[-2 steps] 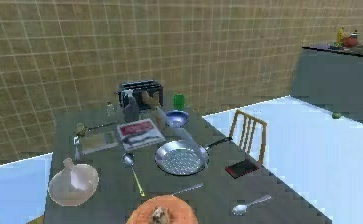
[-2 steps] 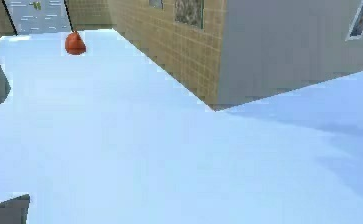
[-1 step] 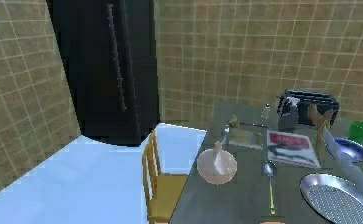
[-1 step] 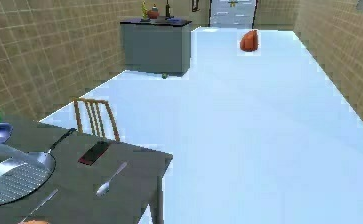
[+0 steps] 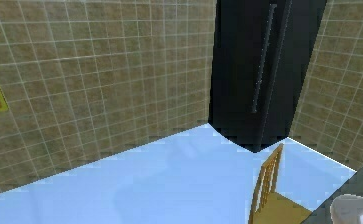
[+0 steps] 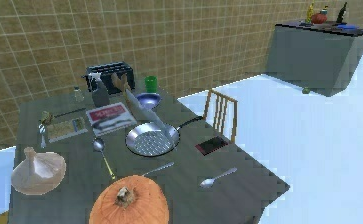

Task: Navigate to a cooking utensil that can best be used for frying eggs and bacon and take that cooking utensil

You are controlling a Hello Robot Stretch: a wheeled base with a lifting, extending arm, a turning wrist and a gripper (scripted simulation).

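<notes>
Desk (image 6: 239, 185), dark wood, arm side view.

- Frying pan (image 6: 149, 140): you find it near the desk's middle, round and silvery, lying flat with its mouth up. What looks like its handle is a thin dark bar running from the rim toward the view's right and slightly up, toward the chair (image 6: 221, 112); that is the long axis. A pale long bar (image 6: 147, 108) crosses its upper-right rim.
- Around it: blue bowl (image 6: 149, 99), green cup (image 6: 150, 83), dark toaster (image 6: 109, 78), book (image 6: 111, 117), spoon (image 6: 217, 180), pumpkin (image 6: 129, 203).
- Claw: you cannot tell its state.

Forward view: tall dark fridge (image 5: 259, 70) against a tiled wall (image 5: 99, 80).
</notes>
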